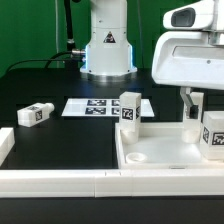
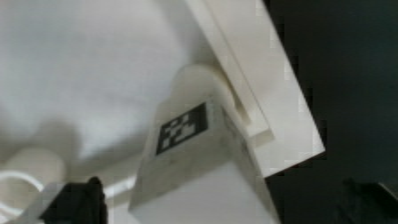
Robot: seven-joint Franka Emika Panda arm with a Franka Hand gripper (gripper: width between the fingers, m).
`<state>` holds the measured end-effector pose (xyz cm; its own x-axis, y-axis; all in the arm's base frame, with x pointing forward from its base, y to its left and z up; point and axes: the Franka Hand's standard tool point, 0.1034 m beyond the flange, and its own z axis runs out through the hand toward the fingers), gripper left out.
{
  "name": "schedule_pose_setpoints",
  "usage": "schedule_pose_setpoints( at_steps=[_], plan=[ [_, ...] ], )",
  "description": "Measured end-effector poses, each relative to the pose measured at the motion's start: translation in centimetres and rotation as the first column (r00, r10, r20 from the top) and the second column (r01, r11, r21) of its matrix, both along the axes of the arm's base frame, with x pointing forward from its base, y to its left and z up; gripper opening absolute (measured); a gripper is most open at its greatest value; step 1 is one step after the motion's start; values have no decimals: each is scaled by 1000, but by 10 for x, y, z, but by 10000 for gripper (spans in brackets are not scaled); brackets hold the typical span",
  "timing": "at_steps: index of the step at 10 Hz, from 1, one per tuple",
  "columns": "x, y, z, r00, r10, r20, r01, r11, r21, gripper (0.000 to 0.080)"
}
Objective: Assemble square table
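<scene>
Exterior view: two-finger gripper (image 1: pixel 192 108), jaws wide open, hangs near the short white tag-marked leg post (image 1: pixel 212 135) at the large white square plastic panel's (image 1: pixel 165 150) corner; better centre it before closing.

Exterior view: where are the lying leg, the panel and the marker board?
lying leg (image 1: pixel 35 114), exterior view, middle of its side.
panel (image 1: pixel 175 150), exterior view, bare floor inside the rim.
marker board (image 1: pixel 92 107), exterior view, middle of its visible top face.
</scene>
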<state>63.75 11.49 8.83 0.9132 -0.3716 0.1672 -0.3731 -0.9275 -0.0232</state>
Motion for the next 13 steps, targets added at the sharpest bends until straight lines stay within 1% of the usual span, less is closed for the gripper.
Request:
schedule_pose_setpoints(
  at_steps=[2, 5, 6, 7, 8, 9, 10, 12, 13],
  plan=[
    [1, -3, 0, 984, 179, 2, -179, 983, -37, 649],
    [1, -2, 0, 945, 326, -14, -326, 943, -71, 649],
    [1, -2, 0, 943, 332, -15, -332, 940, -72, 535],
    [1, -2, 0, 944, 330, -15, -330, 941, -72, 399],
    [1, -2, 0, 949, 314, -12, -314, 947, -69, 399],
    [1, -3, 0, 953, 303, -11, -303, 951, -67, 284],
    [1, -3, 0, 955, 298, -11, -298, 952, -66, 284],
    [2, -5, -1, 988, 152, 2, -152, 987, -42, 284],
    [4, -13, 0, 997, 71, 10, -71, 997, -16, 284]
  ],
)
